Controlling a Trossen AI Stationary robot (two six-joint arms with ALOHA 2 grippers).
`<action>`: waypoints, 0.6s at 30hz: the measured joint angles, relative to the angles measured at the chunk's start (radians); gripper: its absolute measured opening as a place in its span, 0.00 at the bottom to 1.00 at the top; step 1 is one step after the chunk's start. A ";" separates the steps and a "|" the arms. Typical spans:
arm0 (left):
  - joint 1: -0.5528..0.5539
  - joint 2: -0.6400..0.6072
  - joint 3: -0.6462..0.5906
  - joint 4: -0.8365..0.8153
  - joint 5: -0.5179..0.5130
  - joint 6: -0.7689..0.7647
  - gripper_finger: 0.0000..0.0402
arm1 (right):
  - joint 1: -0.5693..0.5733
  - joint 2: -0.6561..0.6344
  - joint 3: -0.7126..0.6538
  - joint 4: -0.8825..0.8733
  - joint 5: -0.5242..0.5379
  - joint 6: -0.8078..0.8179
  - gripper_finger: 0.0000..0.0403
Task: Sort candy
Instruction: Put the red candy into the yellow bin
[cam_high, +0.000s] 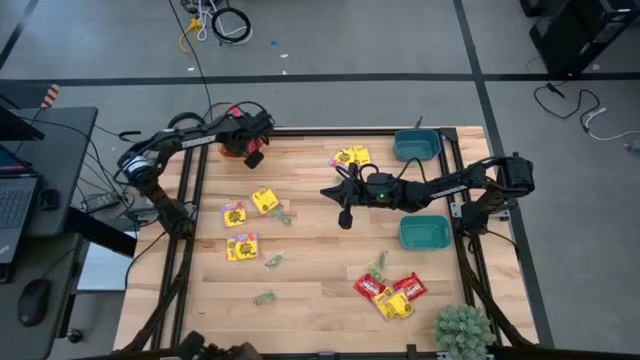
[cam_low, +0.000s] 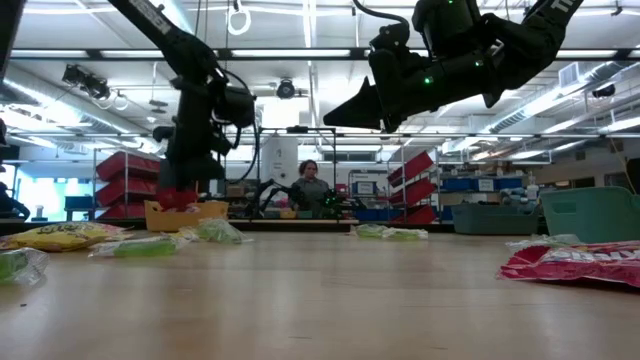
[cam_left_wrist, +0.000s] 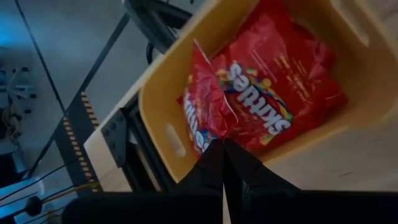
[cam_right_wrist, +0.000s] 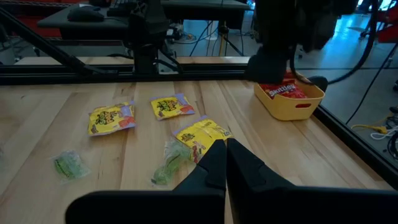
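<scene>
Left gripper (cam_left_wrist: 222, 149) fingers closed, pinching red candy packet (cam_left_wrist: 205, 112) over yellow bowl (cam_left_wrist: 163, 115) | right gripper (cam_right_wrist: 225, 149) closed, empty, above bare table near yellow candy packets (cam_right_wrist: 199, 134)

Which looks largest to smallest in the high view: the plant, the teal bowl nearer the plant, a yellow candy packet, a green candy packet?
1. Plant, though cut off by the picture's edge.
2. Teal bowl: close to the plant, so their order is unsure.
3. Yellow candy packet.
4. Green candy packet.
</scene>
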 joint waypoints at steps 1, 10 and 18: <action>0.000 0.013 0.000 0.000 0.000 0.001 0.00 | 0.000 0.000 0.000 0.000 0.000 0.000 0.00; -0.001 0.054 0.000 -0.054 -0.004 0.168 0.11 | -0.015 0.000 0.000 -0.003 0.000 0.003 0.00; -0.002 0.054 0.000 -0.066 -0.005 0.191 0.29 | -0.026 0.000 0.000 -0.003 0.000 0.011 0.00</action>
